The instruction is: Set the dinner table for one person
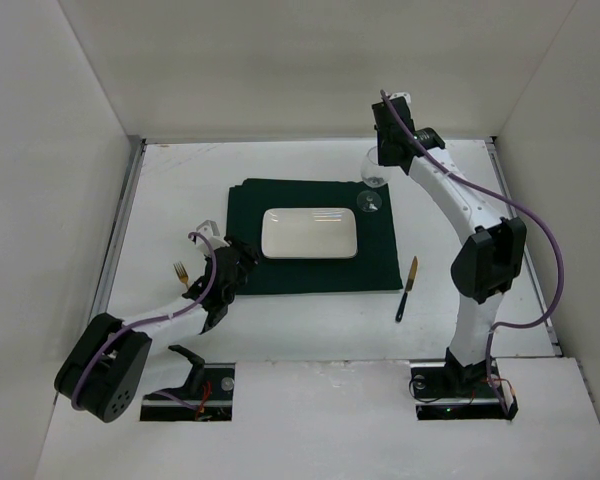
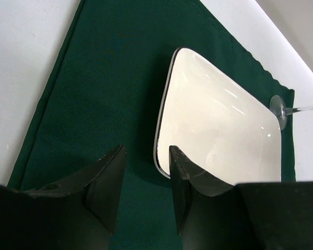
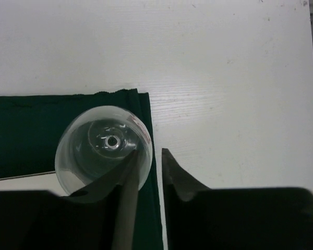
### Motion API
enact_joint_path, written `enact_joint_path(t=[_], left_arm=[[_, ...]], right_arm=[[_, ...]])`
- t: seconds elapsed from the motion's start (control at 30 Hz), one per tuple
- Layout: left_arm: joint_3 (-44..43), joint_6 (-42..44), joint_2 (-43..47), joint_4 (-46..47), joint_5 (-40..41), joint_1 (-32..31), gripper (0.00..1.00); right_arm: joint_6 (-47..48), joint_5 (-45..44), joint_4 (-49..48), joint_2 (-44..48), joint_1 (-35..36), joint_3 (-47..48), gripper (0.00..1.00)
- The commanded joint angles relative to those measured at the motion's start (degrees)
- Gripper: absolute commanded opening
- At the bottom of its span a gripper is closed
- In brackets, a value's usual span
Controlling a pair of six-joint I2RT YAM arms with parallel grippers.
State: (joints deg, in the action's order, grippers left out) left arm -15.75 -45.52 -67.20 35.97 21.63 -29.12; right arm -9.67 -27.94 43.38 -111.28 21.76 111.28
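On the white dinner table (image 1: 180, 180) lies a dark green placemat (image 1: 245, 215) with a white rectangular plate (image 1: 310, 232) on its middle. A clear wine glass (image 1: 373, 176) stands upright on the mat's far right corner. My right gripper (image 3: 150, 152) hangs over the wine glass (image 3: 101, 143), open, with one finger inside the bowl and the other outside the rim, a gap showing. My left gripper (image 2: 146, 150) is open above the placemat (image 2: 104, 78), just left of the plate (image 2: 219, 120), with nothing between its fingers.
A black-handled knife (image 1: 408, 287) lies on the table right of the mat. A gold fork (image 1: 183, 273) lies left of the mat, close beside my left arm. Thin silver rails and white walls border the table.
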Motion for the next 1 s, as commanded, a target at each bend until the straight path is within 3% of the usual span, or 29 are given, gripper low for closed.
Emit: enact_joint_path(t=[0.0, 0.07, 0.33, 0.47, 0.53, 0.73, 0.83, 0.97], left_arm=[[0.2, 0.0, -0.1, 3.1, 0.4, 0.5, 0.37], [0.3, 0.0, 0.0, 3.1, 0.4, 0.5, 0.37], [0.1, -0.1, -1.0, 3.1, 0.3, 0.8, 0.37], [0.3, -0.2, -0.6, 3.1, 0.2, 0.9, 0.37], [0.3, -0.4, -0.7, 3.1, -0.2, 1.2, 0.37], [0.5, -1.2, -0.7, 3.1, -1.1, 1.8, 0.37], [0.5, -1.5, -1.1, 3.5, -1.4, 1.8, 0.37], [0.5, -2.2, -2.1, 4.0, -2.8, 2.2, 0.37]], right_arm=[[0.9, -1.3, -4.1, 0.6, -0.1, 2.5, 0.32], [0.5, -1.5, -4.8, 1.9, -0.1, 2.4, 0.40], [-1.7, -1.6, -7.9, 11.9, 0.9, -2.4, 0.52], [-6.0, -2.6, -12.6, 23.4, 1.6, -14.9, 0.57], [-9.7, -3.3, -16.4, 30.7, 2.4, -25.4, 0.53], [-26.8, -2.6, -18.6, 47.8, 6.6, -58.9, 0.13], [-36.4, 0.9, -16.1, 53.4, 8.9, -71.2, 0.12], [-44.8, 2.6, -13.4, 57.8, 9.8, -80.2, 0.20]])
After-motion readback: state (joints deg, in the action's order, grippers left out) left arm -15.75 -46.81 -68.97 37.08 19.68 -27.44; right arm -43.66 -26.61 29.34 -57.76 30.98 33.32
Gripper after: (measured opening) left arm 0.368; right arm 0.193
